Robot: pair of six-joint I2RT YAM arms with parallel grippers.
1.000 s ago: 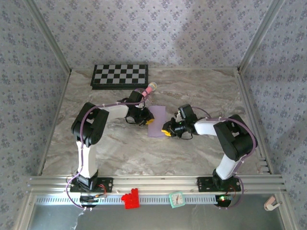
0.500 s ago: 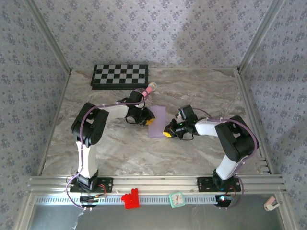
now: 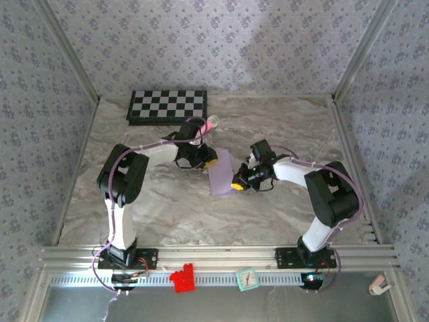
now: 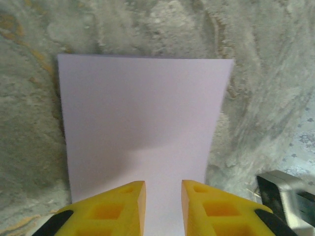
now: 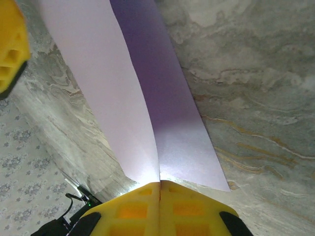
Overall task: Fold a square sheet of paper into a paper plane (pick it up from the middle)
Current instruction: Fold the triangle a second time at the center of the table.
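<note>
You have the thin pale-lavender sheet of paper (image 3: 222, 173) showing as a narrow strip at the middle of the grey marble-patterned counter (image 3: 288, 127). Its long axis runs from near to far, between the two arms. Your left end effector (image 4: 163, 199) is at the strip's far left edge, its yellow fingers slightly parted with paper showing in the gap; you cannot tell whether they touch it. Your right end effector (image 5: 160, 191) is clenched on the near right edge. From that wrist the sheet bends along a lengthwise crease, one face in shadow, and its far end is cut off by the frame.
</note>
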